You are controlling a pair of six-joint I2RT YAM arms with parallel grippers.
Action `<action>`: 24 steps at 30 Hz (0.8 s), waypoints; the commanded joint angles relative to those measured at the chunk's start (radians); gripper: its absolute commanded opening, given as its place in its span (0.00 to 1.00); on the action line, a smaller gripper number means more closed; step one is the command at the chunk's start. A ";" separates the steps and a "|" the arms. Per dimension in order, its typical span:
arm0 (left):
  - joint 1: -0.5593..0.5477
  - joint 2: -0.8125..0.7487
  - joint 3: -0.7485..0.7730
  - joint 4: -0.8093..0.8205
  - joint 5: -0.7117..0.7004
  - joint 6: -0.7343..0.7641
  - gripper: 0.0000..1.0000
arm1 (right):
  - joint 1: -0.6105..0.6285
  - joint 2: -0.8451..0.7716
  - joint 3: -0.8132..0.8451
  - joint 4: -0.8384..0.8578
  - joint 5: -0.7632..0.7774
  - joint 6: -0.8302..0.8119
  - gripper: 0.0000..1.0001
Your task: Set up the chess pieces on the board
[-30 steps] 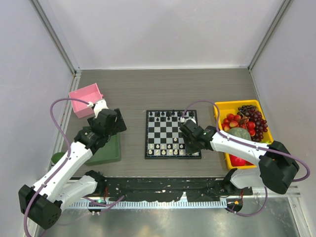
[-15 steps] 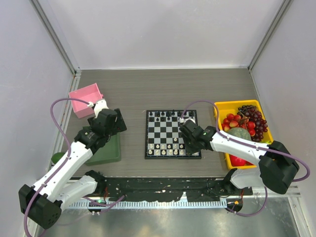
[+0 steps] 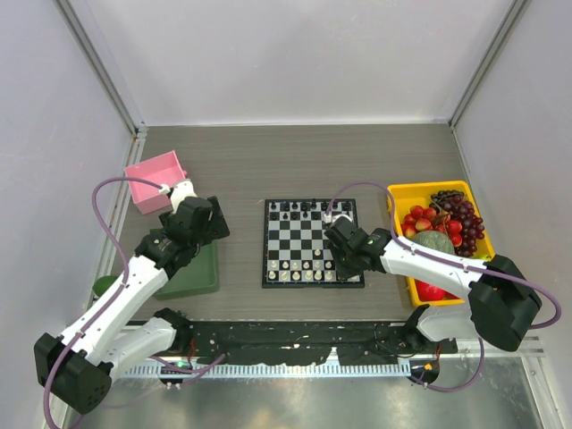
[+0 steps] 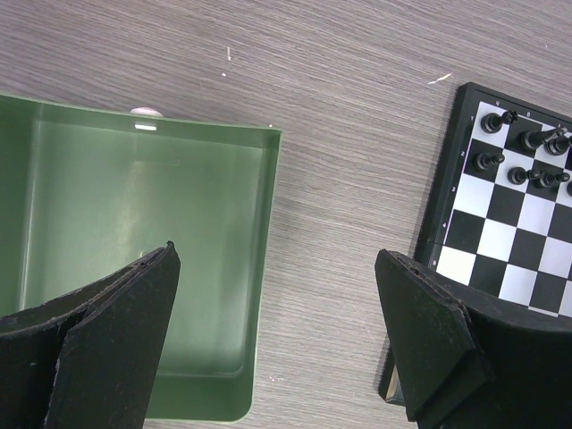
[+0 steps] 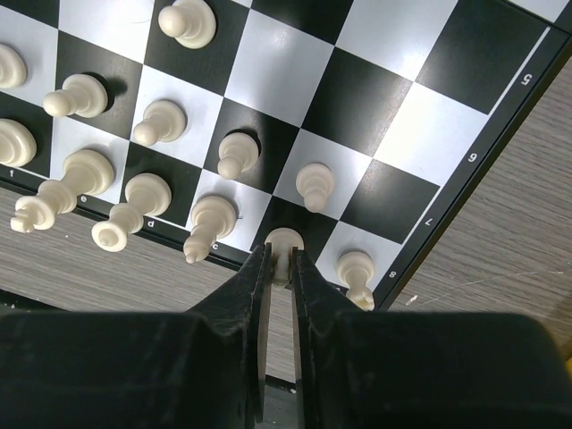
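The yellow bin (image 3: pixel 430 188) lies along the right edge of the table (image 3: pixel 295 161) and holds a bunch of dark grapes (image 3: pixel 456 211) at its far end, small red fruits (image 3: pixel 418 218) beside them, and 1 rounded green fruit (image 3: pixel 434 240) nearer the middle, partly covered by the right arm. The green tray (image 4: pixel 261 268) sits near the left edge; its smooth floor and low walls show in the left wrist view. The pink box (image 3: pixel 155 181) stands toward the far left corner, and what it holds cannot be told. The board (image 3: pixel 313 241) lies flat in the middle of the table, between tray and bin, touching neither. The chess pieces (image 5: pixel 232 154) stand on it, black ones along its far rows and cream-white ones along its near rows. The left gripper (image 4: pixel 277 268) hangs over the tray's right wall, fingers spread wide with nothing between them. The right gripper (image 5: pixel 279 264) is at the board's near right corner, its 2 fingers pinched on 1 cream-white piece (image 5: pixel 284 239) in the outermost row, just beside another white piece.
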 commanded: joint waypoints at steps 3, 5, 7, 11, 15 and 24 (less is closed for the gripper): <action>0.006 -0.012 0.025 0.031 -0.005 -0.006 0.99 | -0.005 -0.015 0.031 -0.013 0.018 -0.010 0.22; 0.006 -0.012 0.027 0.031 -0.006 -0.006 0.99 | -0.005 -0.020 0.039 -0.018 0.015 -0.008 0.26; 0.006 -0.012 0.024 0.029 -0.007 -0.006 0.99 | -0.005 -0.029 0.063 -0.036 0.012 -0.003 0.29; 0.006 -0.015 0.021 0.029 -0.010 -0.006 0.99 | -0.005 -0.064 0.105 -0.076 0.003 -0.005 0.35; 0.006 -0.015 0.022 0.029 -0.011 -0.008 0.99 | -0.005 -0.093 0.152 -0.108 -0.005 -0.008 0.36; 0.008 -0.019 0.019 0.029 -0.016 -0.006 0.99 | -0.008 -0.084 0.215 -0.108 0.060 -0.006 0.43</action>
